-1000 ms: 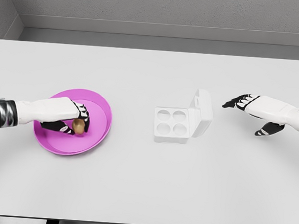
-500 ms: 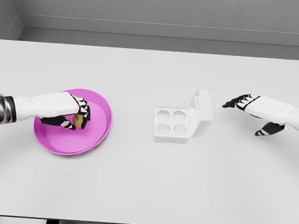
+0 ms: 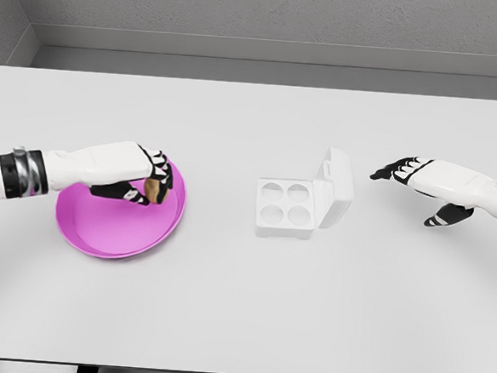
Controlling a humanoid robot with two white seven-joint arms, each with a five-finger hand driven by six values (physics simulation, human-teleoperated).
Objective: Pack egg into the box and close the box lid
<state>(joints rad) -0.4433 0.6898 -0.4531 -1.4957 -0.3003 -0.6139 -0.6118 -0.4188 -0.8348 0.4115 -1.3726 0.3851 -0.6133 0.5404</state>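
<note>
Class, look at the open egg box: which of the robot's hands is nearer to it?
Right. The right hand hovers open just beyond the egg box lid side; the left hand grips the egg over the pink plate, farther away.

A round magenta plate (image 3: 100, 236) is set on the white table (image 3: 240, 305), toward 9 o'clock from the tabletop's centre. A grey wall (image 3: 269, 13) is seen beyond the table's far edge at 12 o'clock.

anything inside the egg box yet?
No. The egg box is open, lid tipped up on its right side, and all four cups show empty. The egg is in the left hand, over the pink plate.
</note>
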